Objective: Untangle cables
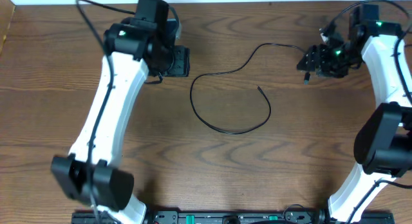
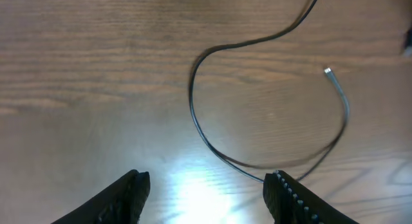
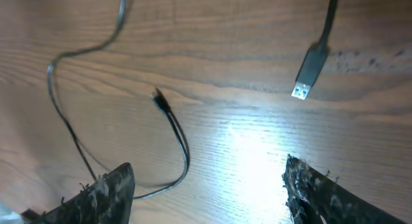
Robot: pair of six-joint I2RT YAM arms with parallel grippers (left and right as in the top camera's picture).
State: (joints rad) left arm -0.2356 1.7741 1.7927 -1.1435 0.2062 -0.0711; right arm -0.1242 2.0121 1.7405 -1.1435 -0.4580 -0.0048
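Observation:
A black cable (image 1: 219,126) lies in an open loop on the middle of the wooden table. Its small plug end (image 1: 259,89) rests inside the loop. Its USB plug (image 1: 307,78) lies just below my right gripper (image 1: 315,62). My left gripper (image 1: 174,60) hovers left of the loop. In the left wrist view the left gripper (image 2: 206,179) is open and empty, with the loop (image 2: 193,114) ahead. In the right wrist view the right gripper (image 3: 209,169) is open and empty, above the USB plug (image 3: 308,73) and the small plug (image 3: 158,95). No white cable is in view.
The wooden table (image 1: 77,69) fills the view. The arm bases stand at the front left (image 1: 93,182) and front right (image 1: 360,192). A black rail (image 1: 225,217) runs along the front edge. Thicker black arm wires (image 1: 87,11) hang at the back.

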